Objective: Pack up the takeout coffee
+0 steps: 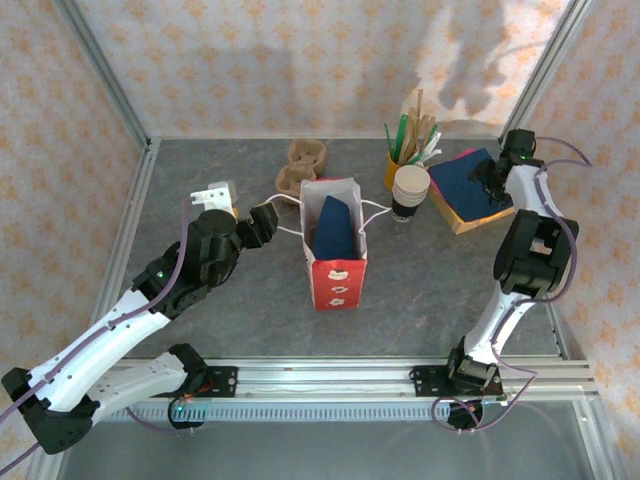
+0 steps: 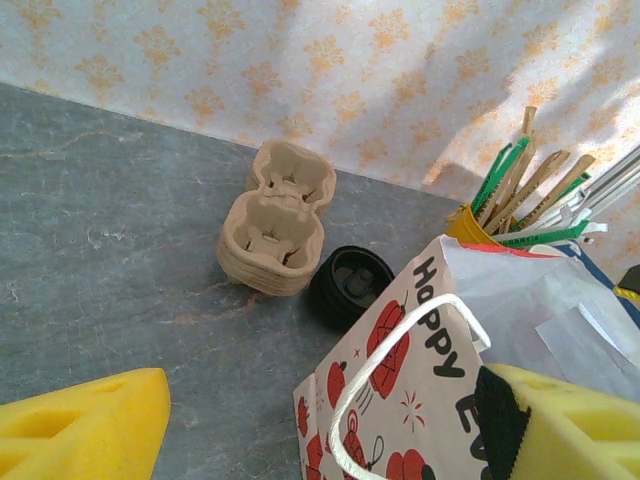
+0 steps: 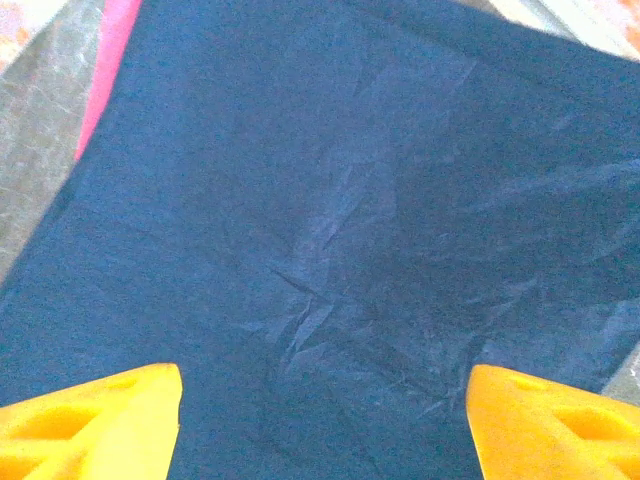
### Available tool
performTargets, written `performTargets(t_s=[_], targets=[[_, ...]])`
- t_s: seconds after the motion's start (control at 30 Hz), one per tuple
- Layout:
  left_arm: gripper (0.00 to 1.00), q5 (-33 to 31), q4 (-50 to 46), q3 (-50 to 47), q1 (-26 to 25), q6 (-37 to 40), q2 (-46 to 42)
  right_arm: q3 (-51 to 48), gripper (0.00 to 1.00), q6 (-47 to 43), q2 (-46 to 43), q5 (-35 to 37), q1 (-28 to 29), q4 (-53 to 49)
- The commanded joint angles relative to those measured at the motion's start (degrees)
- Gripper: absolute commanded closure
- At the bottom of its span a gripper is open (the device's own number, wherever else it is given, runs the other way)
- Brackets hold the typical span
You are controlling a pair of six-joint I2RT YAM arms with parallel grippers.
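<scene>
Surface: grey stone-look table [image 1: 200, 320], matt, faint pale veins. Metal rail [image 1: 330, 378] runs along the near edge. Room: three walls [image 1: 300, 60] in peach paper with a small floral repeat, and slanted metal frame posts [image 1: 105, 75] at the back corners. Soft shadows fall on the back wall at the right.

Centre: red printed paper bag [image 1: 338, 275] standing upright, mouth open, with a dark blue sheet [image 1: 335, 230] inside.

Loose black cup lid: on the table behind the bag, just beside a stack of brown pulp carriers [image 2: 272, 235]. It is outside the bag.

Back right: stack of white-rimmed cups [image 1: 410, 185], yellow pot of stirrers [image 2: 465, 225], and a tray [image 1: 455, 222] holding flat sheets.

Left gripper [image 2: 325, 400]: yellow fingers wide apart at the bag's left side. The bag's corner and white handle loop lie between them, and nothing is clamped.

Right gripper [image 3: 325, 385]: fingers spread wide, low over the dark blue tray sheet [image 3: 330, 200]. A pink sheet [image 3: 115, 60] peeks out at its edge. Contact with the sheet cannot be judged.
</scene>
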Motion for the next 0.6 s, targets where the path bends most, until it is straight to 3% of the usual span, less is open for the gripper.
performTargets(t_s=[0.0, 0.57], targets=[[0.18, -0.28, -1.41, 1.33, 0.64, 0.34, 0.67, 1.92, 0.27, -1.10, 3.07, -0.23, 0.38, -0.29], [0.18, 0.69, -2.03, 2.25, 0.62, 0.59, 1.91, 2.52, 0.28, -2.26, 9.09, 2.43, 2.63, -1.79]])
